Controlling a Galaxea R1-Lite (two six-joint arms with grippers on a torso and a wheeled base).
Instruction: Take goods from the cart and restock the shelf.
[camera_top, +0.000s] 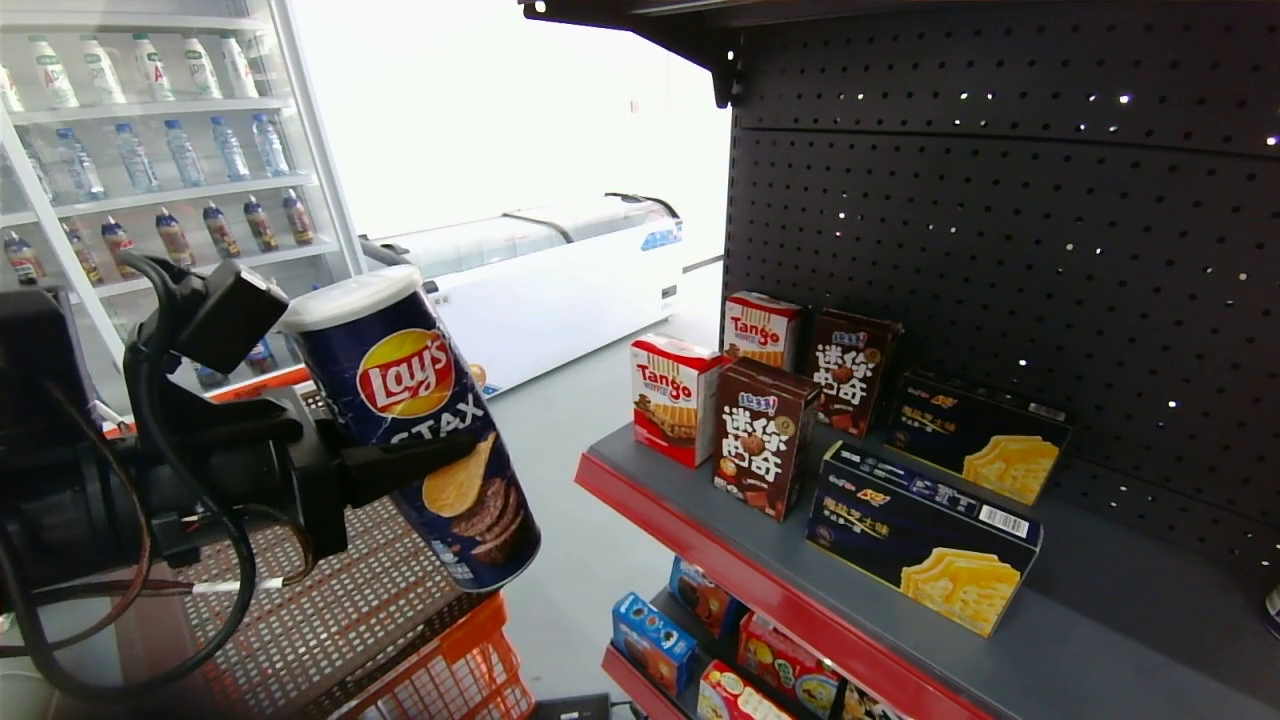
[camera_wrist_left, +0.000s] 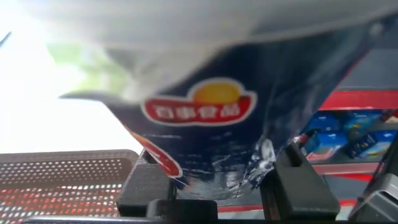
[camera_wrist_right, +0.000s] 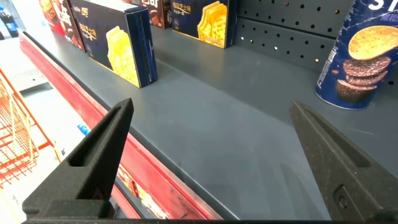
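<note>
Carry step: left gripper (camera_top: 420, 460) is clamped on the tilted chip can (camera_top: 415, 400) over the cart (camera_top: 440, 670), right gripper (camera_wrist_right: 211, 106) is wide apart over the shelf (camera_top: 1100, 640), so next prob. swing the can across & stand it on the bare spot.

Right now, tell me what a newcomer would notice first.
The tilted blue chip can, clamped in the left gripper above the orange cart. Then the grey shelf with its snack boxes, where the open right gripper hovers over a bare stretch near a second can.
</note>
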